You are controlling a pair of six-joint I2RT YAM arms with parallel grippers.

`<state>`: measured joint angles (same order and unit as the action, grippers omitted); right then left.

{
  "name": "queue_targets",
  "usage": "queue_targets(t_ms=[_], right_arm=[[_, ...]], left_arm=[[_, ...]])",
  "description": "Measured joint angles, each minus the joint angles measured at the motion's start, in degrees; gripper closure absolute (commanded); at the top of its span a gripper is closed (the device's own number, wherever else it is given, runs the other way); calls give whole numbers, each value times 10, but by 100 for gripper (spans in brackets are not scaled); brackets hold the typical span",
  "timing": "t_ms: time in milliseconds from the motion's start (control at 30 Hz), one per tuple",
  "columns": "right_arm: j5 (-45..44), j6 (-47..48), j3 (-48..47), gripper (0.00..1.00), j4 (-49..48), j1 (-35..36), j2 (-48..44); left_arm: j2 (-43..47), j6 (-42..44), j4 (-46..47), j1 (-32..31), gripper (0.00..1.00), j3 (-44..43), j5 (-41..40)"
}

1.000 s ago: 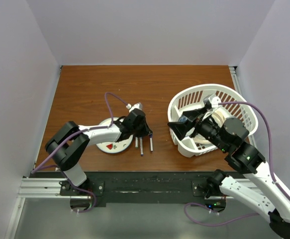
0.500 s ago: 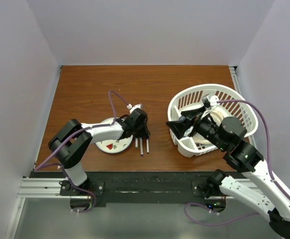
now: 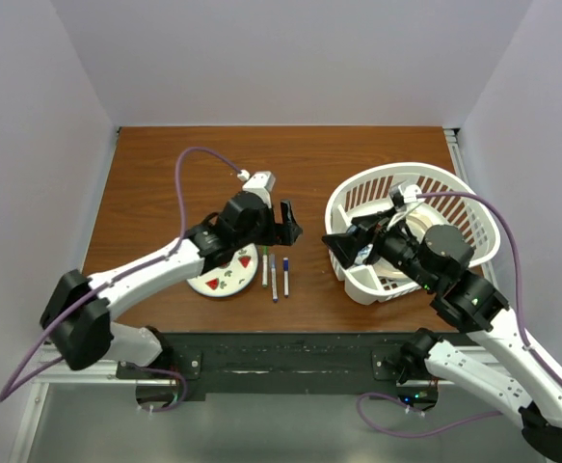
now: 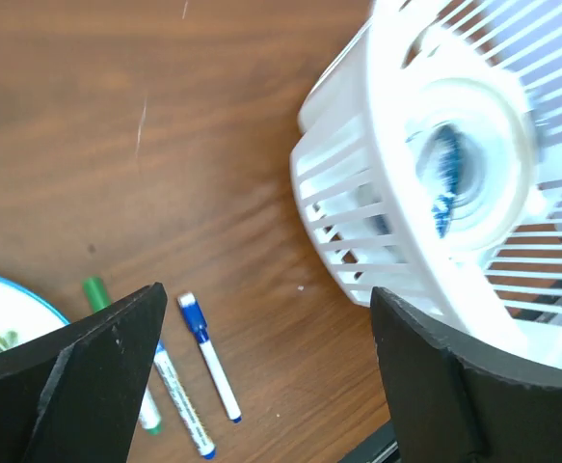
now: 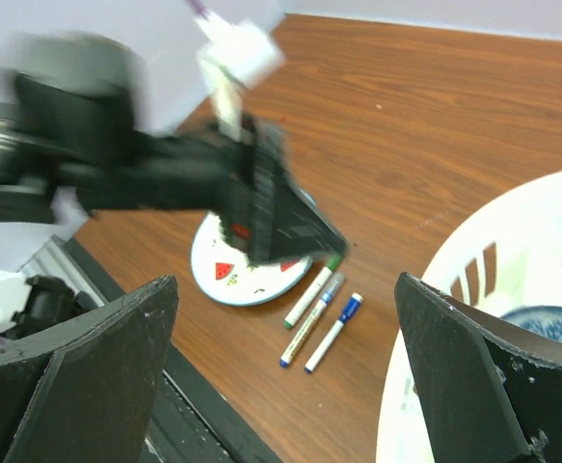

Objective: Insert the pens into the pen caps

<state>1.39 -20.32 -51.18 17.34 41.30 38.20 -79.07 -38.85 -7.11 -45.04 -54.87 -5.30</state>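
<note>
Three pens lie side by side on the brown table just right of the plate (image 3: 219, 282). The left pen (image 3: 264, 271) wears a green cap (image 5: 333, 261). A clear cap sits on the middle pen (image 3: 273, 281). The right pen (image 3: 285, 275) carries a blue cap (image 4: 193, 315). My left gripper (image 3: 286, 228) hangs open above and a little behind the pens, with nothing between its fingers (image 4: 78, 376). Over the near left rim of the basket, my right gripper (image 3: 344, 249) stands wide open and empty, facing the pens (image 5: 315, 318).
A white slatted laundry-style basket (image 3: 396, 172) fills the right side of the table, and a white dish with a blue pattern (image 4: 444, 174) lies inside it. The plate (image 5: 237, 280) has red watermelon marks. White walls close in the table on three sides.
My left gripper has opened and lifted up and back from the pens, its arm swinging out to the left. The pens now lie uncovered. The right arm has barely shifted.
</note>
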Motion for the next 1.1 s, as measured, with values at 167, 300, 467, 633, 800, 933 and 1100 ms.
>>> queue_targets(t_ms=[167,300,467,633,800,933,1100], right_arm=[[-59,-34,0,1,33,0,4],[-112,-79,-1,1,63,0,26],[-158,-123,-3,1,101,0,69],[-171,-140,-3,1,113,0,87],[-171,-142,-3,1,100,0,87],[-171,-141,-7,1,96,0,87],[-171,-138,-11,1,85,0,86]], left_arm=[[126,97,9,0,0,5,5],[274,147,56,0,0,61,27],[371,169,75,0,0,88,25],[371,172,62,0,0,95,24],[356,172,41,0,0,104,24],[356,172,31,0,0,105,23],[356,172,31,0,0,105,18]])
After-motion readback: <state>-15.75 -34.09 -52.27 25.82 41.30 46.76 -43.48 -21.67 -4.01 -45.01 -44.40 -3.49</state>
